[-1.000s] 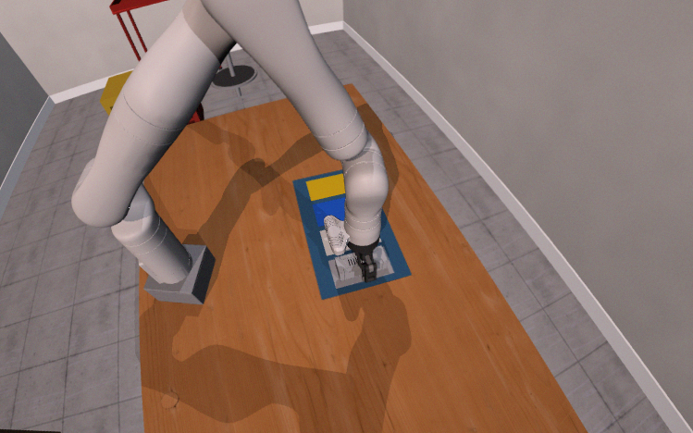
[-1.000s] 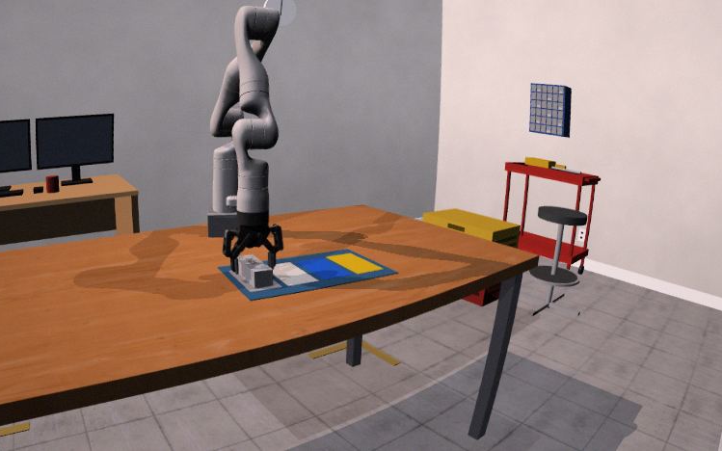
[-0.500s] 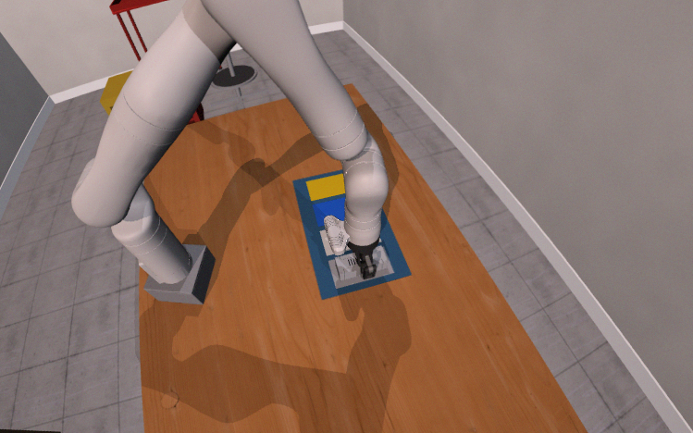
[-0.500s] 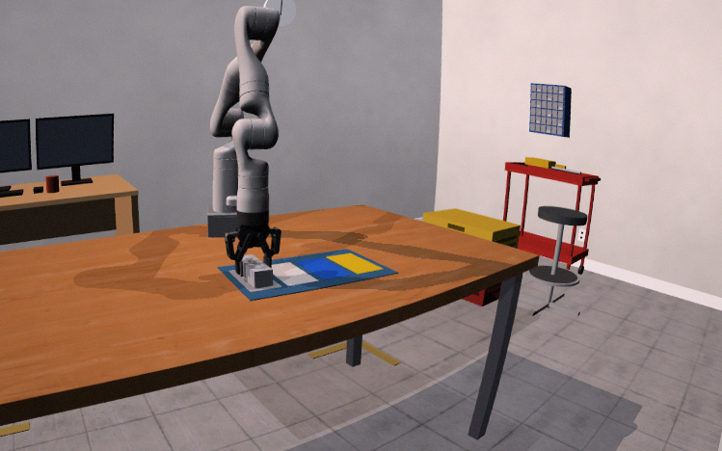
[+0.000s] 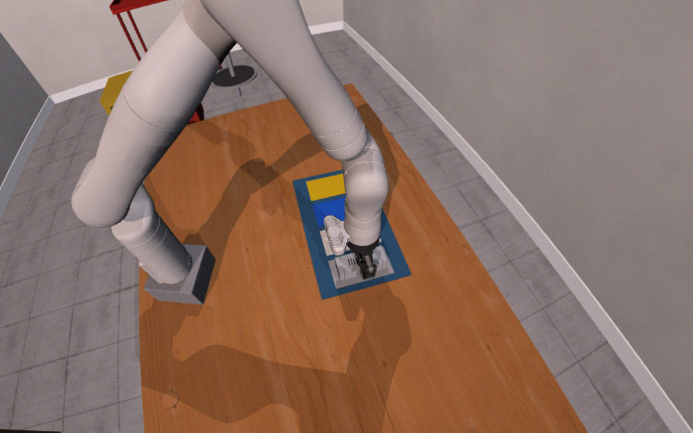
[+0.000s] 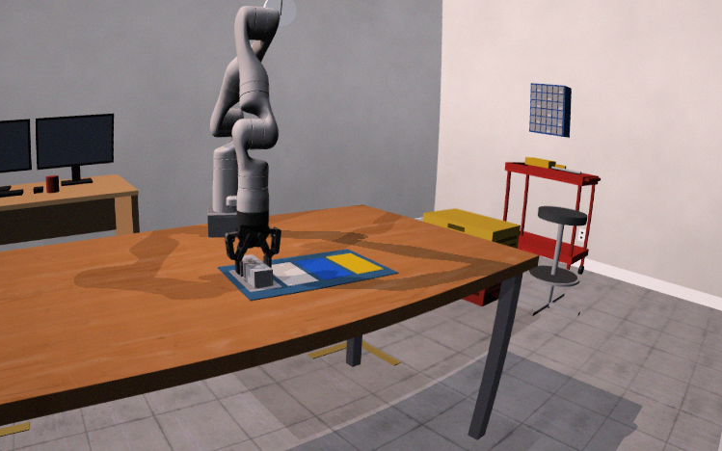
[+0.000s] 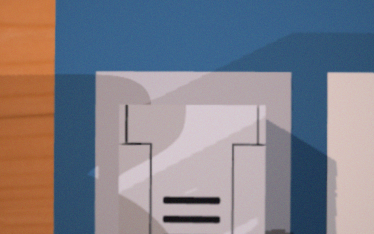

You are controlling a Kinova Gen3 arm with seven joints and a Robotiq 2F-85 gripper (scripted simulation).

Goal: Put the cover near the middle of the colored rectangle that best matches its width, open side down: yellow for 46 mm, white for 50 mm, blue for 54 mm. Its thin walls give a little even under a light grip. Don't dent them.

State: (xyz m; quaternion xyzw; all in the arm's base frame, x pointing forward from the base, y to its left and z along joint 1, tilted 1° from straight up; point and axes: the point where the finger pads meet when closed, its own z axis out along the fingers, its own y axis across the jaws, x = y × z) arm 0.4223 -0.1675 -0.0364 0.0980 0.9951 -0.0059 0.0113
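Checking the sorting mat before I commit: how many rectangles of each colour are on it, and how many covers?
Yellow rectangle: 1
Blue rectangle: 1
White rectangle: 1
Grey pad: 1
Cover, standing on the grey pad: 1
Total: 5

The claw [image 6: 252,251] points straight down over the grey cover [image 6: 256,273], its fingers [image 6: 232,251] straddling it, partly closed. The cover sits on a grey pad at the near end of a blue mat [image 6: 377,272] on the table [image 6: 99,336]. Past the claw, to the robot's left along the mat, lie white [image 6: 296,274], blue [image 6: 318,265] and yellow [image 6: 354,262] rectangles in turn.
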